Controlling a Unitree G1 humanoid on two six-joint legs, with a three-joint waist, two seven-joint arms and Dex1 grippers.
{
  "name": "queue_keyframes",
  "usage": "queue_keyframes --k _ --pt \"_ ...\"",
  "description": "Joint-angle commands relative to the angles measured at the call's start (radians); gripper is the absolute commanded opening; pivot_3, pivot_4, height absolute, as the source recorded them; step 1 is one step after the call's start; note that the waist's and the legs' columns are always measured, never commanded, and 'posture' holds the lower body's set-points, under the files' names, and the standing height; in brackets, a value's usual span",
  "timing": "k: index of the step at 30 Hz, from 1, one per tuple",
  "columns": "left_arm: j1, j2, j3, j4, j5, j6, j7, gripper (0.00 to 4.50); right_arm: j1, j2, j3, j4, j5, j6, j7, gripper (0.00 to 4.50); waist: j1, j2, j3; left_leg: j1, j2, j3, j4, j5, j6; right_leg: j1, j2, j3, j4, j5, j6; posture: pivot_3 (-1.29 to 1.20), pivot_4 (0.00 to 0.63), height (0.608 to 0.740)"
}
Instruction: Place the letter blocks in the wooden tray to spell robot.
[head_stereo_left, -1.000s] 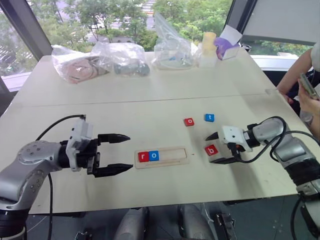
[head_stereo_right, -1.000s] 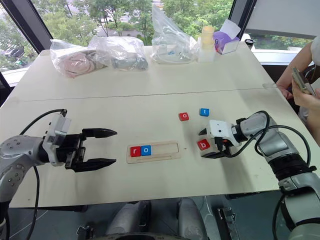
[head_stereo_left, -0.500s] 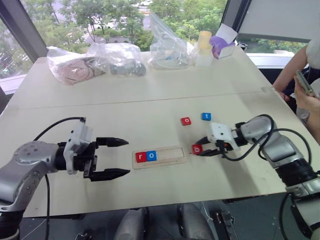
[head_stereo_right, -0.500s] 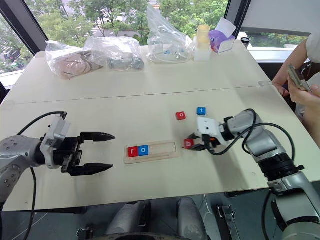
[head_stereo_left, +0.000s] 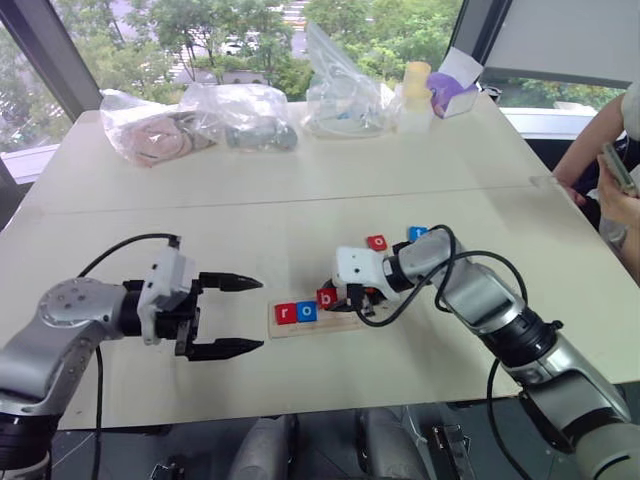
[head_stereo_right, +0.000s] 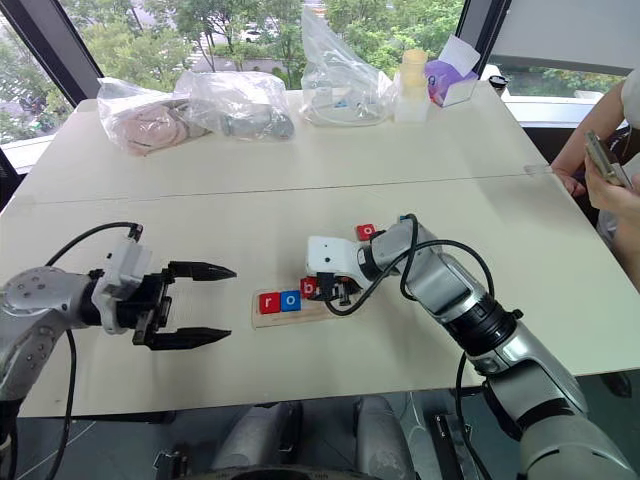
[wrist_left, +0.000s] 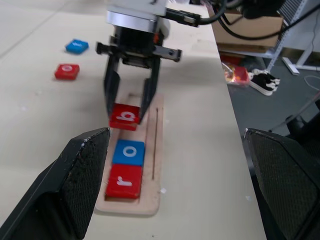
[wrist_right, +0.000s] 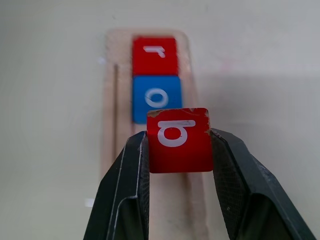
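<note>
The third letter is being placed. A red "b" block (wrist_right: 178, 140) is pinched between the two black fingers of the right gripper (wrist_left: 128, 107) and is held over the wooden tray (wrist_left: 152, 165), just beside the blue "o" block (wrist_left: 128, 152), which lies next to the red "r" block (wrist_left: 122, 181) at the tray's left end. From the left wrist view the "b" block appears to sit tilted, one edge over or on the tray's rim, and whether it already touches the tray floor cannot be told. Two slots to the right of it are judged free. A second red "o" block (wrist_left: 67, 71) and a blue "t" block (wrist_left: 77, 46) lie on the table (head_stereo_left: 300, 190) beyond the tray, close together (they are partly hidden behind the right arm in the head views). The left gripper (head_stereo_left: 232, 315) is held with its fingers spread wide, holding nothing, near the tray's left end but apart from it. The next move is judged to call for the "b" block to be squared with the tray walls, lowered flat against the blue "o", and then released without the neighbours being nudged. A skewed release could leave the block resting on the rim. Plastic bags (head_stereo_left: 200, 120) lie at the far edge of the table.
</note>
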Motion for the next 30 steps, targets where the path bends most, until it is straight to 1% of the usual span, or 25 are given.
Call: queue_keyframes --k 1,11,19,30 --pt "0.014 0.0 0.023 -0.017 0.001 -0.025 0.003 4.5 -0.03 0.012 0.01 0.0 -0.021 0.007 -0.003 1.15 0.0 0.0 0.0 0.0 0.0 0.0 0.0 0.0 0.0 0.0 0.0 0.0 0.0 0.0 0.0 0.0 0.15 0.74" --pt "0.018 -0.008 0.02 -0.012 0.006 -0.042 0.029 4.5 -0.022 0.003 0.012 -0.038 -0.005 0.076 0.037 1.15 -0.001 0.0 0.0 0.0 0.0 0.0 0.0 0.0 0.0 0.0 0.0 0.0 0.0 0.0 0.0 0.0 0.15 0.74" --pt "0.006 -0.019 0.013 0.0 0.013 -0.05 0.035 4.5 -0.015 0.015 0.021 -0.077 0.006 0.135 0.031 1.15 -0.001 0.0 0.0 0.0 0.0 0.0 0.0 0.0 0.0 0.0 0.0 0.0 0.0 0.0 0.001 0.0 0.15 0.74" --pt "0.006 -0.024 0.012 0.004 0.026 -0.058 0.039 4.5 -0.011 0.026 0.038 -0.08 0.009 0.161 0.013 1.15 -0.001 0.0 0.0 0.0 0.0 0.0 0.0 0.0 0.0 0.0 0.0 0.0 0.0 0.0 0.001 0.0 0.15 0.74"
